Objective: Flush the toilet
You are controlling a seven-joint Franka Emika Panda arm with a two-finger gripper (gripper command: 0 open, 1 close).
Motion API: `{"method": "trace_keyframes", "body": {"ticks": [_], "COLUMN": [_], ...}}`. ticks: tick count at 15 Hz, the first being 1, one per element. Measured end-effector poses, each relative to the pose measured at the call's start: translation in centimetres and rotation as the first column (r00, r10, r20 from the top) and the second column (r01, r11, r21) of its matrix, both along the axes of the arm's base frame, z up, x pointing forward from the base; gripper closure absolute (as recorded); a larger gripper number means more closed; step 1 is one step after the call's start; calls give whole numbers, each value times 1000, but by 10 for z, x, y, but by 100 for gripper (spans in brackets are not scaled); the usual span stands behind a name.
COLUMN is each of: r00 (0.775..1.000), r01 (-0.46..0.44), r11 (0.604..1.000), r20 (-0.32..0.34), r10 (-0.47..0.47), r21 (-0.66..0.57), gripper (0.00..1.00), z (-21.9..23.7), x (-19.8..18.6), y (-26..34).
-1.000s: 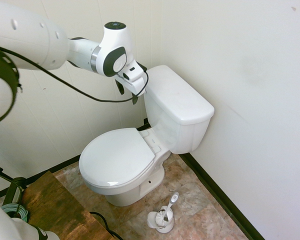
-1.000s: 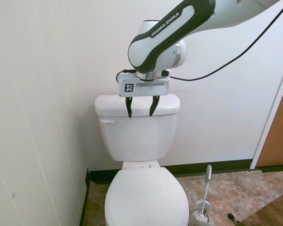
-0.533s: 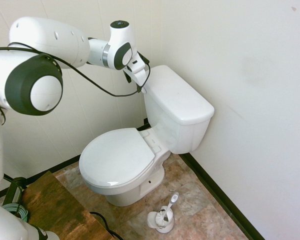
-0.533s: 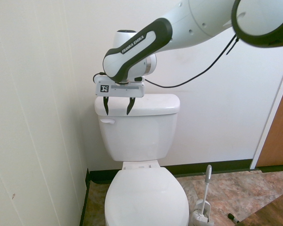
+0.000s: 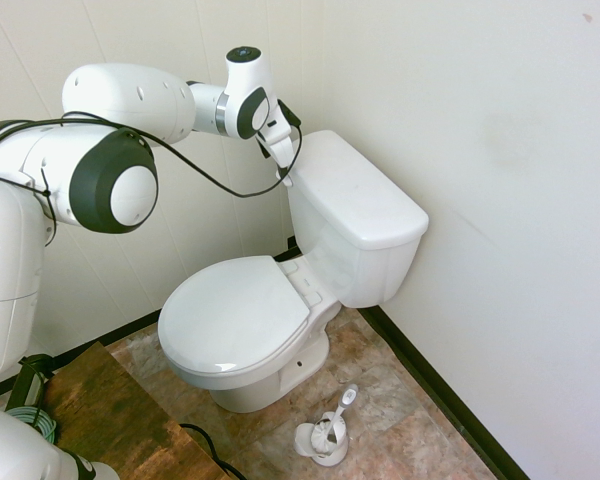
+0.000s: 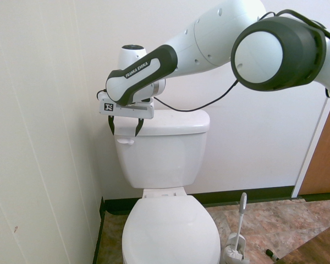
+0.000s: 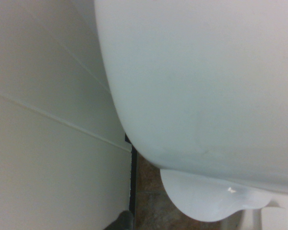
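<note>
- Glossy white ceramic toilet (image 6: 165,181) stands in the room's corner; hard, heavy and fixed, so only its flush lever (image 6: 125,141) should give.
- Small and slick, that lever sits on the tank front near the side wall; press its free end downward.
- Gripper (image 6: 124,126) hovers just above the lever, fingers spread apart, holding nothing.
- Toilet brush (image 6: 236,242) stands on the floor beside the bowl.

The arm (image 6: 148,69) bears the white lettering "FRANKA EMIKA" on its dark band, directly above the toilet (image 6: 165,159) tank.
</note>
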State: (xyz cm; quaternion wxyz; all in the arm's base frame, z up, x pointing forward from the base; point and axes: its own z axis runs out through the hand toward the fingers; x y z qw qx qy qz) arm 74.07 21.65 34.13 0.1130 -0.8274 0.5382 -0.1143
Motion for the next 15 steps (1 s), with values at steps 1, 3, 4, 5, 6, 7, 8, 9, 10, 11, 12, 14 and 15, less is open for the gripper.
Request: {"method": "trace_keyframes", "body": {"ticks": [1,3,4,5,6,7,8,9,10,11,12,14,15], "r00": [1000,1000,1000,1000,1000,1000,1000,1000,1000,1000,1000,1000,1000], "r01": [2,2,1,1,0,-1,-1,1,4,7,10,12,11], "r11": [1000,1000,1000,1000,1000,1000,1000,1000,1000,1000,1000,1000,1000], "r20": [2,2,1,2,3,3,4,4,4,3,3,1,-1], "r10": [-2,-2,-1,-1,0,1,1,-1,-4,-7,-10,-12,-11], "r21": [0,-2,-2,-2,-1,-1,-1,-2,-3,-6,-10,-13,-13], "gripper": [100,100,100,100,100,100,100,100,100,100,100,100,100], "z": [1,3,2,2,1,1,0,-1,-4,-6,-9,-11,-12], "x": [2,6,7,8,9,10,11,12,13,14,16,17,18], "y": [0,2,4,5,7,8,9,9,9,8,5,5,5]}}
